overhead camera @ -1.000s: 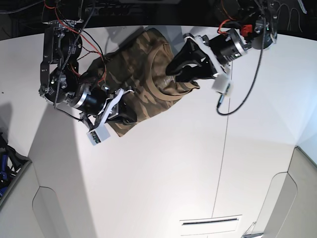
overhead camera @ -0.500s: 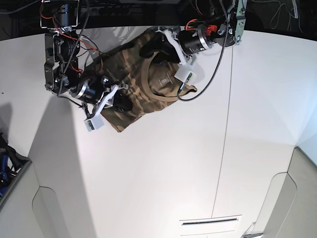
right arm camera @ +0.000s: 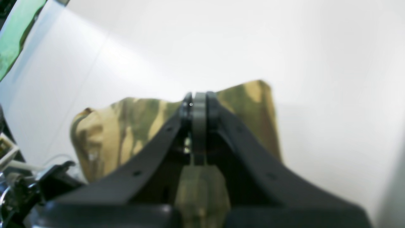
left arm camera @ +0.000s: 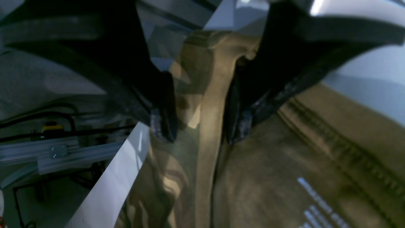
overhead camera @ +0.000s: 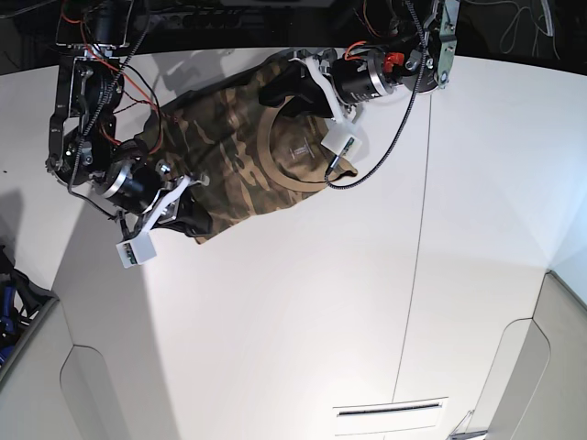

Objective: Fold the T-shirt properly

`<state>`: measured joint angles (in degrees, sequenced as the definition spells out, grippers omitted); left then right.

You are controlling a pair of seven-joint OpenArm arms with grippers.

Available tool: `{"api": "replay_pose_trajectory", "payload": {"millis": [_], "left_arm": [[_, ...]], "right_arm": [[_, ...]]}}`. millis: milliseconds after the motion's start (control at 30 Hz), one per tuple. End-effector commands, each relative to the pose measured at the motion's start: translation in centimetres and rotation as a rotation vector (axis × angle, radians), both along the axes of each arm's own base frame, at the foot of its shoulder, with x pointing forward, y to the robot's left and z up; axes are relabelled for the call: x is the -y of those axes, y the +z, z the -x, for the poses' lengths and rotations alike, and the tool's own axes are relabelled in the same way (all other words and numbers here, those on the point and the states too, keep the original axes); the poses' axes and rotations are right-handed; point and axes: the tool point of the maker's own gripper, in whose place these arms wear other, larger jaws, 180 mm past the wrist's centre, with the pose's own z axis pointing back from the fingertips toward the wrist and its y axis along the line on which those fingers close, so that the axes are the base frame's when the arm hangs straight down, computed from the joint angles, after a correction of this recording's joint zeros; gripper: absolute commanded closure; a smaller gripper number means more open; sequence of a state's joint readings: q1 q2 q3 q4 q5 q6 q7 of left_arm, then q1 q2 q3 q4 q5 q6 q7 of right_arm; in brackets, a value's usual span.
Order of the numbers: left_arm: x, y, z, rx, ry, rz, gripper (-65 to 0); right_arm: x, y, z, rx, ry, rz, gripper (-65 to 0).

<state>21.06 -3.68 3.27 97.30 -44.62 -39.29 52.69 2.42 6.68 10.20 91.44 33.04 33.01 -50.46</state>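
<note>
The T-shirt lies bunched at the upper middle of the white counter. The left hand is around its collar fold (fingers partly apart), and the right hand is clamped tight on a hem edge at left.

Bare white table below T-shirt, cable beside collar

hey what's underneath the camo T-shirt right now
The T-shirt lies bunched on the white table, which shows all around it. Whatever sits beneath the cloth is covered. The left gripper is part open around the cloth and the right gripper pinches an edge.
</note>
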Motion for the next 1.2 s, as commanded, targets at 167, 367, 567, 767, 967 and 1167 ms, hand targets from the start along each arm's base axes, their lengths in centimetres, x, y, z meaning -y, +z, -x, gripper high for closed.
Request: {"api": "replay_pose_trajectory", "payload": {"millis": [167,367,567,767,967,1167], "left_arm": [[0.3,3.2,-0.9,0.101,-0.039,0.0,-26.4],[0.5,6.6,-1.2,0.208,-0.065,-0.012,-26.3],[0.6,6.5,-0.5,0.193,-0.067,-0.004,-13.9],[0.6,5.6,0.3,0.157,-0.057,0.0,-11.0],[0.3,2.5,1.1,0.065,-0.034,-0.002,-8.6],[0.1,-0.1,2.0,-0.023,-0.03,-0.009,-8.6]], "right_arm": [[1.5,2.4,-2.9,0.097,-0.027,0.082,0.0],[1.6,2.3,-3.1,0.1,-0.032,0.079,0.0],[1.5,1.4,-4.1,0.083,-0.043,0.05,0.0],[0.6,-0.1,-5.7,0.025,-0.02,0.029,0.0],[-2.0,-1.4,-6.1,-0.022,0.065,0.042,0.0],[-3.0,-2.3,-5.8,-0.04,0.111,0.085,0.0]]}}
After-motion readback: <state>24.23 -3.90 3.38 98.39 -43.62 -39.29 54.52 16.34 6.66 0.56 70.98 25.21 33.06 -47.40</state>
